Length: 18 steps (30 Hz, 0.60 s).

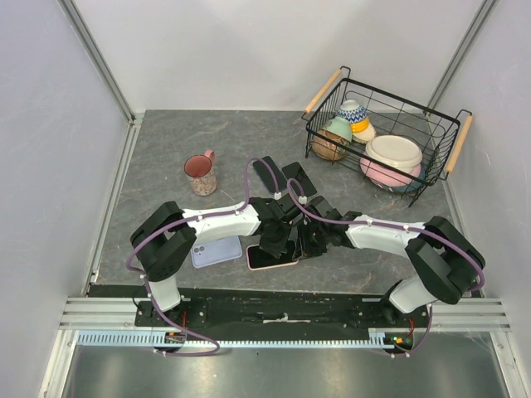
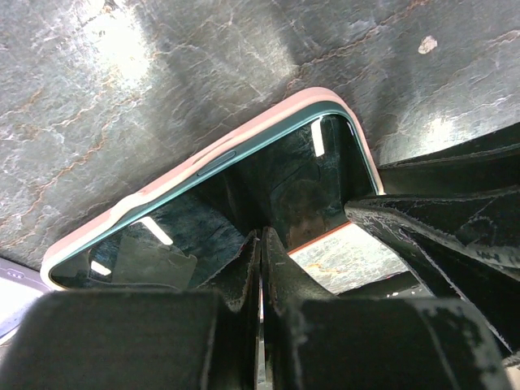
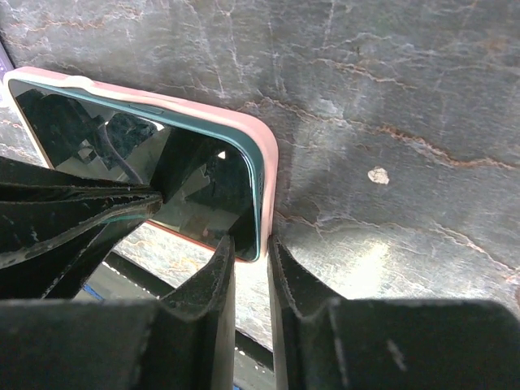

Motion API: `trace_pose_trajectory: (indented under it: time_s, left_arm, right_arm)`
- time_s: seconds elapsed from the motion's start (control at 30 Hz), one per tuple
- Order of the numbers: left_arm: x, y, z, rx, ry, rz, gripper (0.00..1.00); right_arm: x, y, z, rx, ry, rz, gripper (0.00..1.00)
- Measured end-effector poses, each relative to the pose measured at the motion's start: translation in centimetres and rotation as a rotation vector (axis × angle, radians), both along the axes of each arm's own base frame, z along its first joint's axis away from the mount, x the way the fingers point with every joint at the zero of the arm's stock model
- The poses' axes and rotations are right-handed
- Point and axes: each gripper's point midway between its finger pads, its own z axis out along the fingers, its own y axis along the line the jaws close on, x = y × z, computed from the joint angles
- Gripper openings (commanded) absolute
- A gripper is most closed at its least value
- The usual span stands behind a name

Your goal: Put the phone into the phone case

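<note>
Top external view: the dark-screened phone (image 2: 162,244) lies in its pink case (image 2: 268,114) on the grey table (image 1: 166,166), left end effector (image 2: 262,244) pressed together over it, right end effector (image 3: 252,244) pinching the case's rim.

On my remote feed: the phone (image 3: 97,130), glossy glass; the case (image 3: 268,187), matt pink, rubbery-looking; jaws of scuffed black plastic; the veined stone-look tabletop (image 1: 166,157); at 2 o'clock, a black wire basket (image 1: 406,99) with wooden handles.
</note>
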Motion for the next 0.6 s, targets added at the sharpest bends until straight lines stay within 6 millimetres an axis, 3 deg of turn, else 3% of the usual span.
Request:
trace_pose_trajectory:
  time_s: [0.17, 0.23, 0.27, 0.37, 0.6]
  left_arm:
    - [0.0, 0.0, 0.1, -0.009, -0.006, 0.000, 0.02]
    - [0.0, -0.1, 0.1, -0.020, -0.009, -0.002, 0.02]
    - [0.0, -0.1, 0.1, -0.025, -0.009, -0.002, 0.02]
    - [0.0, -0.1, 0.2, -0.049, -0.013, 0.001, 0.02]
    - [0.1, 0.0, 0.2, -0.125, -0.002, 0.015, 0.02]
  right_arm:
    - [0.0, 0.0, 0.3, 0.002, -0.020, 0.002, 0.16]
    - [0.1, 0.1, 0.6, 0.013, -0.045, 0.006, 0.26]
    - [0.0, 0.0, 0.7, 0.016, -0.053, 0.006, 0.40]
    - [0.3, 0.1, 1.0, 0.052, -0.084, 0.004, 0.51]
    - [2.5, -1.2, 1.7, 0.195, -0.106, -0.085, 0.52]
